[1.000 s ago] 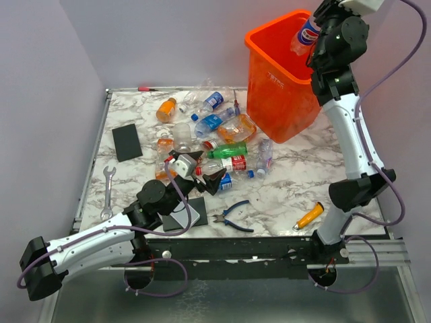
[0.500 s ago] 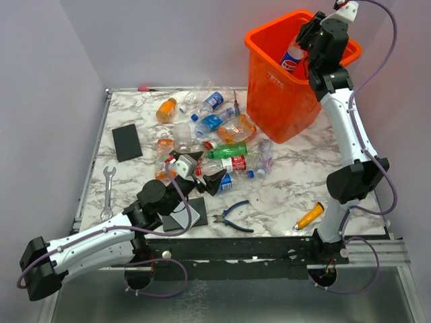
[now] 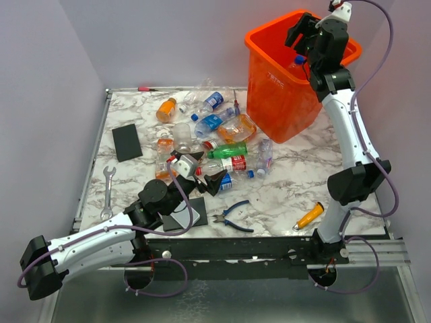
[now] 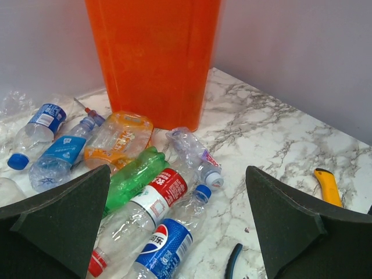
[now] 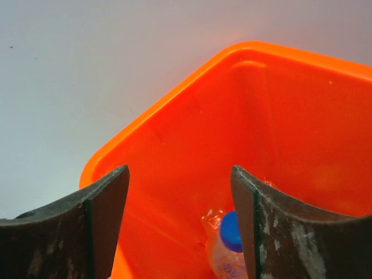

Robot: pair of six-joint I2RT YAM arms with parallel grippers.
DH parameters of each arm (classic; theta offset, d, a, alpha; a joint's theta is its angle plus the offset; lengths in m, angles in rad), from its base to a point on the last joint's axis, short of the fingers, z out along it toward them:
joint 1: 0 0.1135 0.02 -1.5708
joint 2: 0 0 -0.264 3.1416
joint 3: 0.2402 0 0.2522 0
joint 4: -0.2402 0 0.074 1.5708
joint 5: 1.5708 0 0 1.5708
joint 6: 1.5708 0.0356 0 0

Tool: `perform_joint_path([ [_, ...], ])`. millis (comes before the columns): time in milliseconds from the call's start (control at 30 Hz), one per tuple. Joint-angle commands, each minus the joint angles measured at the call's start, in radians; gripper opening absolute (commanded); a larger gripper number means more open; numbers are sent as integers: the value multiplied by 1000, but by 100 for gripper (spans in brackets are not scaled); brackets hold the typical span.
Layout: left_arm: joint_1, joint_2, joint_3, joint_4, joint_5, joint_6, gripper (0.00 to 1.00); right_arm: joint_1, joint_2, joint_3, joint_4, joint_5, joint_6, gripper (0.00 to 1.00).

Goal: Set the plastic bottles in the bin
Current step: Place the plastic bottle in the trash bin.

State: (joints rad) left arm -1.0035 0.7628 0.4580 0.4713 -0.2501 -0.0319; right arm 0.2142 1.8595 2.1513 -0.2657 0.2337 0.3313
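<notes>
Plastic bottles (image 3: 226, 152) lie in a loose heap on the middle of the marble tabletop (image 3: 296, 175) and spread toward its far edge. Among them are a green one, a clear one with a red label, several with blue labels and some orange ones, some of them crushed. One more, a blue-capped bottle (image 5: 230, 247), is falling into the bin (image 3: 279, 101). The bin stands upright at the far right corner, with the nearest bottles of the heap just beside its foot.

The right pincer (image 3: 300, 39) hangs over the bin's open mouth, its jaws spread and nothing between them. Its wrist view looks down past both fingers onto the blue-capped bottle.

The left pincer (image 3: 203, 172) hovers well above the near side of the heap, its jaws wide apart and empty. In its wrist view the red-labelled and green bottles lie just ahead, between its fingers.

Blue-handled pliers (image 3: 232, 217) lie close to the near edge, just right of the left pincer. A yellow-orange utility knife lies toward the near right corner. A wrench (image 3: 108, 195) rests by the left edge, and a flat black pad (image 3: 126, 141) lies farther back along that side.
</notes>
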Motion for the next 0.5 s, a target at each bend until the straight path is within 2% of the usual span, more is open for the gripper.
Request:
perform_joint_path([
  [0, -3, 7, 19, -16, 25, 9, 99, -2, -75, 21, -31, -37, 15, 75],
  [267, -4, 11, 19, -20, 11, 15, 99, 8, -175, 86, -24, -122, 63, 76],
  [467, -4, 13, 24, -33, -13, 27, 99, 117, -385, -110, 65, -261, 46, 76],
])
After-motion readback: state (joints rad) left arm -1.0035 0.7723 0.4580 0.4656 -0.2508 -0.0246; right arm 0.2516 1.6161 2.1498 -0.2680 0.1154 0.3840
